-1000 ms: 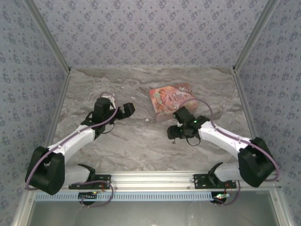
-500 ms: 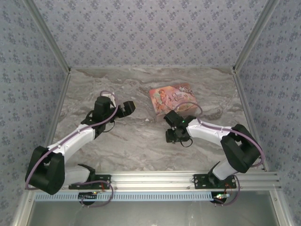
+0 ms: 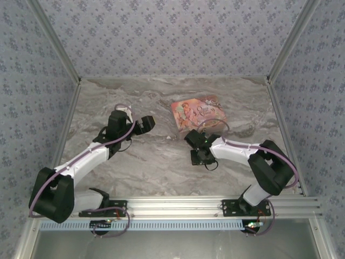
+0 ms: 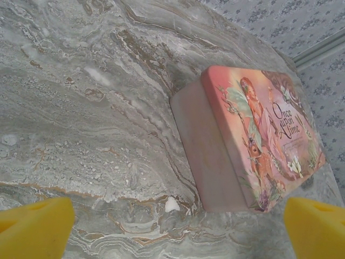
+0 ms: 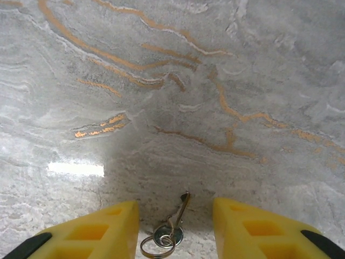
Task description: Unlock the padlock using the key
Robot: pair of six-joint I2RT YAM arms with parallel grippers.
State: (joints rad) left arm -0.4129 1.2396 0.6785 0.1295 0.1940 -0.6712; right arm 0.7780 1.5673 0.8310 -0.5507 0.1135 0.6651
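The key (image 5: 183, 208) is a thin dark metal sliver on a small silvery ring (image 5: 157, 245). It lies flat on the marble between the yellow fingers of my right gripper (image 5: 175, 229). That gripper is open and hangs low over the key, with a gap on each side. In the top view my right gripper (image 3: 195, 155) points down at the table just in front of the pink box. My left gripper (image 3: 146, 123) is open with nothing between its fingers (image 4: 35, 226), and it faces the box from the left. The padlock is out of view.
The pink illustrated box (image 3: 197, 113) lies flat at the back centre of the marble table (image 3: 151, 162); its side and lid (image 4: 253, 135) show in the left wrist view. A tiny whitish speck (image 4: 172, 204) sits on the marble by the box's near corner. Patterned walls close three sides.
My right arm has lowered its gripper toward the table and turned it slightly. The left arm has not moved.
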